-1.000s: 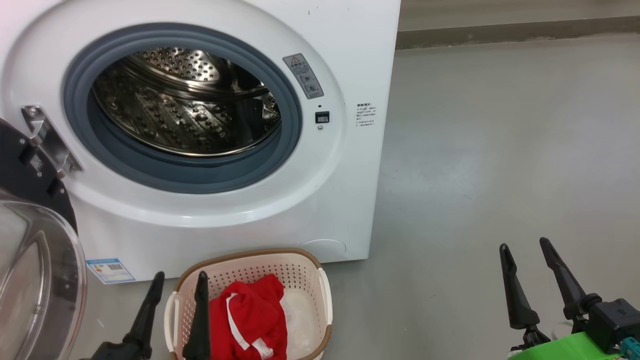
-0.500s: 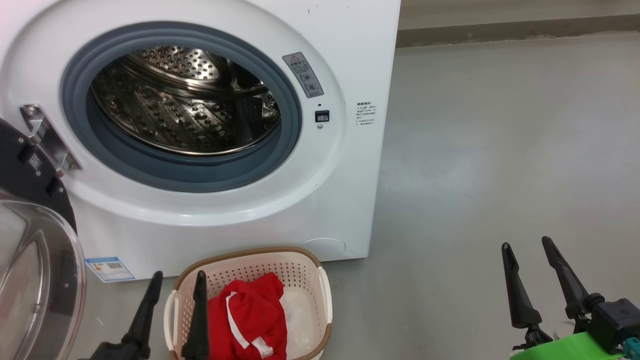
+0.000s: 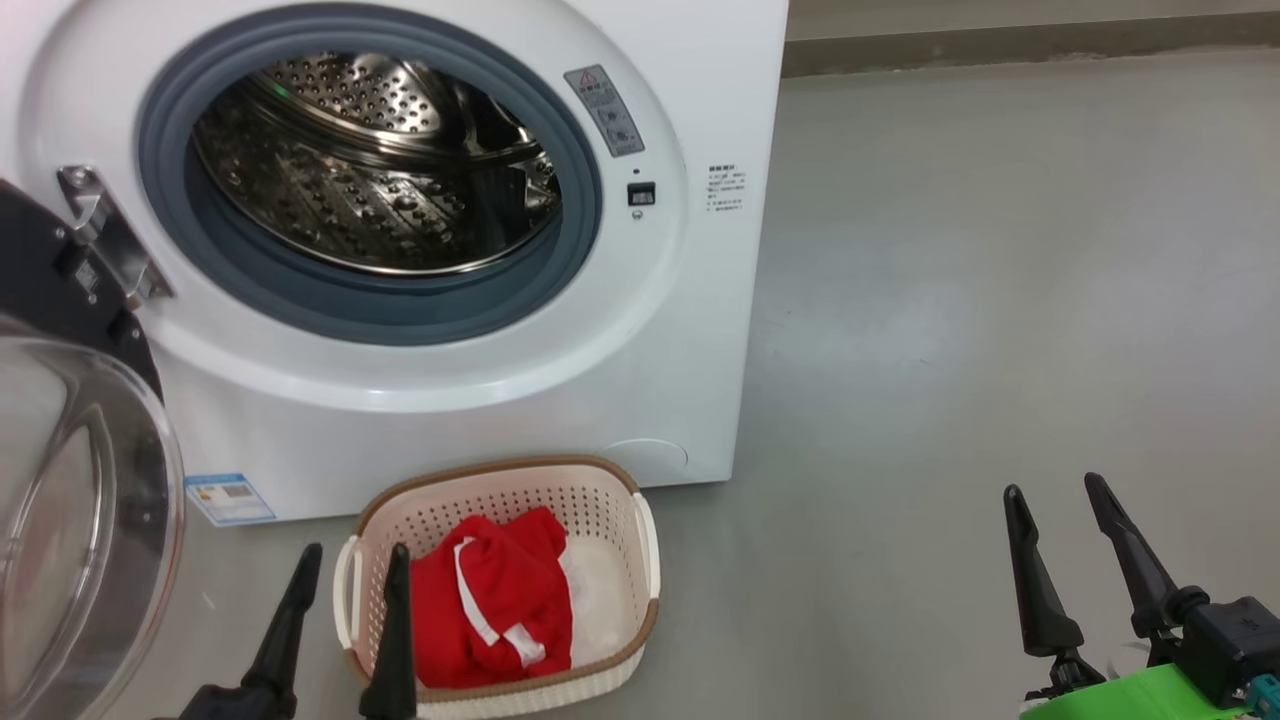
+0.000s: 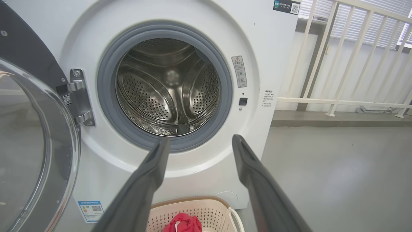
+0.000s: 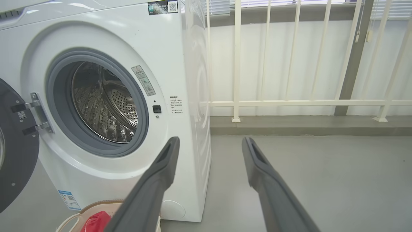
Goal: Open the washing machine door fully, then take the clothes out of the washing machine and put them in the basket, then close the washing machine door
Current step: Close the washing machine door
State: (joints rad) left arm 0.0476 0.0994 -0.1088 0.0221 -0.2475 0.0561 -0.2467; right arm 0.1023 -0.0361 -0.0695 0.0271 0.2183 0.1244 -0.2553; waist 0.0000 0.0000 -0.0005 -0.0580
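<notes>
The white washing machine (image 3: 690, 330) (image 4: 276, 54) (image 5: 170, 45) stands with its round door (image 3: 80, 500) (image 4: 32, 145) (image 5: 13, 151) swung wide open to the left. Its steel drum (image 3: 370, 170) (image 4: 167, 90) looks bare inside. On the floor in front sits the cream basket (image 3: 520, 480) (image 4: 193, 206) (image 5: 96, 206), holding the red clothes (image 3: 490, 600) (image 4: 182, 224) (image 5: 96, 222) with white trim and a white piece beside them. My left gripper (image 3: 355, 555) (image 4: 199, 140) hangs open at the basket's left edge, nothing between its fingers. My right gripper (image 3: 1055, 490) (image 5: 210, 140) is open over bare floor at the lower right.
Grey floor (image 3: 1000, 300) spreads to the right of the machine. A low kerb (image 3: 1000, 45) and a white railing (image 5: 289, 103) (image 4: 338, 100) run along the back. The open door takes up the room at the far left.
I have moved back, so machine and basket sit higher in view. Both grippers have moved along with me, open.
</notes>
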